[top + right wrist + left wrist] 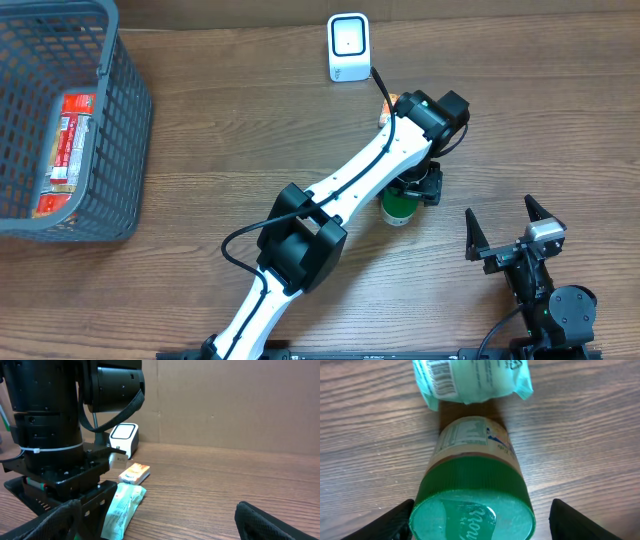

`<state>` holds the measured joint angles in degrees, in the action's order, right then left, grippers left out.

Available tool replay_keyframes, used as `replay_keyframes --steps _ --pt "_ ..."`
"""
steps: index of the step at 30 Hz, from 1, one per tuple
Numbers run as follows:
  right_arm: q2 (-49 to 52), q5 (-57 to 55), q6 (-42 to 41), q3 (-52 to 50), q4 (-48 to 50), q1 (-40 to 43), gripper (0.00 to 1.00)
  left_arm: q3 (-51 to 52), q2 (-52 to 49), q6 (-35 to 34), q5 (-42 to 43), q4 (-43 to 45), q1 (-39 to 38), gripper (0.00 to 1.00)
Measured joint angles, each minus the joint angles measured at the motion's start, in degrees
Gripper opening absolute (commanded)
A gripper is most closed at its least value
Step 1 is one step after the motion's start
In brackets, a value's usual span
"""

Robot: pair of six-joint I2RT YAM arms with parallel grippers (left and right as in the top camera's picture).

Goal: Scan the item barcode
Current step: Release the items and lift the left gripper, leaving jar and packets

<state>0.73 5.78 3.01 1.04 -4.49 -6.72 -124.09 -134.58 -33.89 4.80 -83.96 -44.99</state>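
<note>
The jar (470, 455) with the green ribbed lid (472, 510) is on the bench (220, 130), a little right of the middle and nearer to the front edge than to the far one. It seems to stand upright, with the lid toward the left wrist camera and a paper label on its side. I see no barcode on the part of the label that shows.

The left claw (482, 507) is open and hangs over the jar, one finger on each side of the lid. On the right side a strip of wood shows between the finger and the lid. On the left side the finger (395, 520) is just beside the lid, and I cannot tell if it touches.

Just behind the jar, toward the far edge, a pale green packet (470, 380) lies flat, and a barcode shows on its left end. A small orange box (134, 473) lies further back, near the white scanner (347, 47), which stands at the far edge around the middle.

The right claw (500, 212) is wide open and holds nothing. It is near the front right corner, well apart from the jar.

A grey basket (120, 130) is in the far left corner, with a red packet (65, 150) inside.
</note>
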Motion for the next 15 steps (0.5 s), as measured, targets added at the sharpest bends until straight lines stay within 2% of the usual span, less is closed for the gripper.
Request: replay_keyframes --steps 7,15 --pt "0.0 0.0 0.0 0.0 0.0 0.0 1.00 0.0 0.0 -0.1 1.1 0.3 -1.5 0.71" --pt "0.0 0.0 0.0 0.0 0.0 0.0 1.00 0.0 0.0 -0.4 1.2 2.5 -3.7 0.74"
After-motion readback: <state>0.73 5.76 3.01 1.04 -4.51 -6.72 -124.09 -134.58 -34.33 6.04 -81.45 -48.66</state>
